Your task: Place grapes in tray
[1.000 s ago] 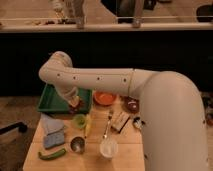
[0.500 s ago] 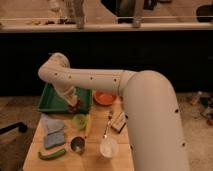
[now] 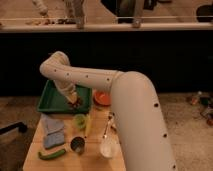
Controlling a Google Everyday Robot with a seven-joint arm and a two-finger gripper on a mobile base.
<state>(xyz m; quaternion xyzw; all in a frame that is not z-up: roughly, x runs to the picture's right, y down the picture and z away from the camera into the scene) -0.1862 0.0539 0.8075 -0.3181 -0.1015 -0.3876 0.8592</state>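
The green tray (image 3: 50, 103) lies at the table's back left. My gripper (image 3: 75, 101) reaches down from the white arm's bend (image 3: 55, 67) over the tray's right end. It is shut on the grapes (image 3: 76, 104), a small dark red clump at its tip. The grapes are above or touching the tray floor near its right wall; I cannot tell which, or how high they are.
An orange bowl (image 3: 102, 98) sits right of the tray. In front of it are a green cup (image 3: 80, 120), a yellow piece (image 3: 89, 125), a blue cloth (image 3: 52, 132), a metal cup (image 3: 77, 145), a white cup (image 3: 109, 147) and a long green vegetable (image 3: 51, 154). The arm's thick white body (image 3: 140, 125) covers the table's right side.
The gripper with the grapes has sunk a little lower over the tray's right end. The arm's thick body has swung left and now hides more of the table's right side.
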